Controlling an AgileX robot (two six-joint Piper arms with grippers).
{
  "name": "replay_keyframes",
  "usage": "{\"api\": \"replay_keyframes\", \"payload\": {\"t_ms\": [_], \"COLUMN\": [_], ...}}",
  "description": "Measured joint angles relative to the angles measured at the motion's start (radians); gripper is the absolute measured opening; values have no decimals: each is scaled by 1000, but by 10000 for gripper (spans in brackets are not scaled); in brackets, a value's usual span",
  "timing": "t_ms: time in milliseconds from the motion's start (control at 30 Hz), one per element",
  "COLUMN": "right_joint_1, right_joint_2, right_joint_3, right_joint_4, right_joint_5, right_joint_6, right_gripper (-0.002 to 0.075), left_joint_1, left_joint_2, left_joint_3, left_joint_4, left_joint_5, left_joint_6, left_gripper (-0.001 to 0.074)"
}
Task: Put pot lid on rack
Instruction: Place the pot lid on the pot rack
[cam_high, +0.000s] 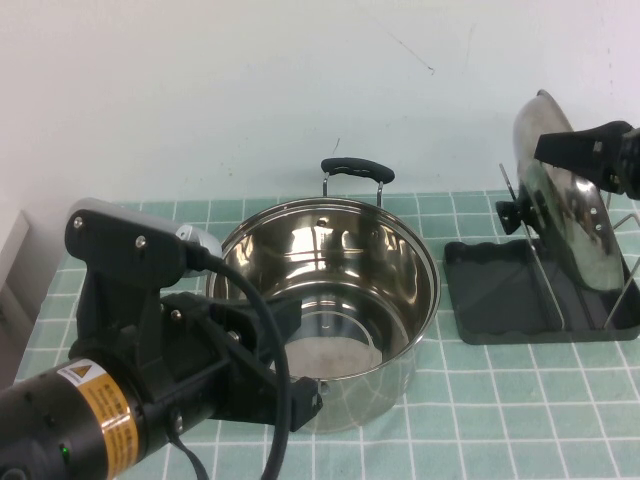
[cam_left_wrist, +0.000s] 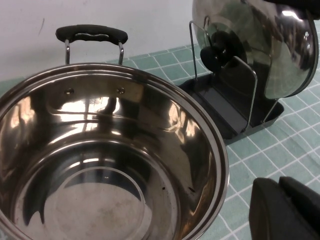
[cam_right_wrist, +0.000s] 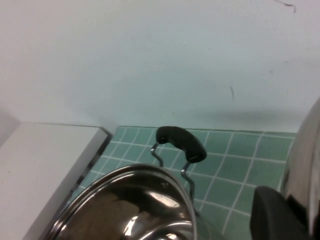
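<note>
Your left gripper (cam_high: 285, 345) raised at near left, fingers unclear, your right gripper (cam_high: 570, 150) raised at far right, clamping the pot lid (cam_high: 565, 195)

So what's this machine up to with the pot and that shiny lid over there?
The right gripper is holding the pot lid by its rim, standing it on edge among the wire loops of the rack on the right side of the table. The lid's black knob faces the open pot, which sits uncovered in the middle. The left gripper rests at the pot's near side, holding nothing that can be seen.
</note>
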Motion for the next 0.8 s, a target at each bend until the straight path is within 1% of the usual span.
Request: {"api": "replay_keyframes", "payload": {"t_ms": [167,200,233,267,300,433,467,533,600,667,733,800], "right_joint_1": [0,0,0,0,0,-16,-25,-61,-97,-134,-174,-199], "right_joint_2": [2,2,2,2,2,2,2,4,4,-3,-29,-62], "right_joint_3": [-2,-2,-2,-2,-2,-4,-6,-19,-30,-47,-67,-93], "right_joint_4": [4,4,4,5,5,5,5,5,5,5,5,5], "right_joint_5": [-40,-46,-53,-57,-63,-59,-47,-8,43,105,170,227], "right_joint_6": [-9,-12,-14,-16,-18,-22,-22,-22,-22,-22,-22,-22], "right_gripper": [25,38,66,101,158,417,463,511,524,516,476,397], "left_joint_1": [0,0,0,0,0,0,0,0,0,0,0,0], "left_joint_2": [0,0,0,0,0,0,0,0,0,0,0,0], "left_joint_3": [0,0,0,0,0,0,0,0,0,0,-5,-25], "left_joint_4": [0,0,0,0,0,0,0,3,7,8,6,-1], "left_joint_5": [-1,-2,-2,-2,-3,-3,-3,12,48,120,240,385], "left_joint_6": [-2,-2,-2,-2,-2,-2,-2,6,34,90,154,217], "left_gripper": [0,0,-1,-1,-1,-1,-1,-1,-1,-1,-1,-1]}}
